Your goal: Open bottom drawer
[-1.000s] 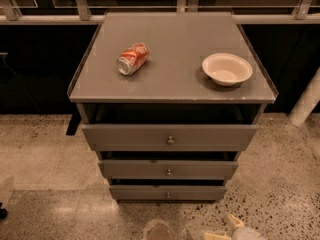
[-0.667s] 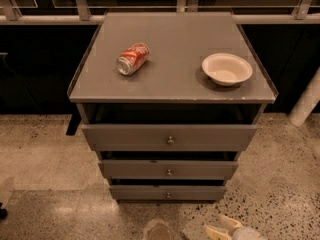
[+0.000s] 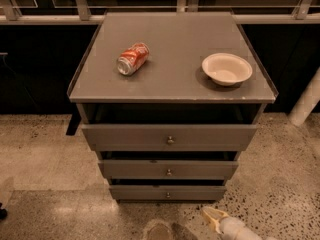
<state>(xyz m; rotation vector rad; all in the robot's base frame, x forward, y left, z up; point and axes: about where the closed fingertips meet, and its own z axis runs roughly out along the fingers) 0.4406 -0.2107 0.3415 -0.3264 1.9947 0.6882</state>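
Observation:
The bottom drawer [image 3: 150,192] is the lowest and narrowest of three grey drawer fronts on the cabinet, with a small round metal knob [image 3: 168,194] at its centre. It sits nearly flush under the middle drawer [image 3: 135,169]. The gripper [image 3: 214,217] shows at the bottom edge of the camera view, pale and cream-tipped, low over the floor. It is to the right of and below the bottom drawer's front and does not touch it.
The wide top drawer [image 3: 125,137] has its own knob [image 3: 170,140]. On the cabinet top [image 3: 180,44] lie a crushed red can [image 3: 132,58] and a cream bowl [image 3: 226,68]. Speckled floor [image 3: 45,159] surrounds the cabinet. A white post [image 3: 306,101] stands at right.
The gripper has shifted slightly left and up along the bottom edge, closer to the bottom drawer. The drawers, can and bowl have not moved.

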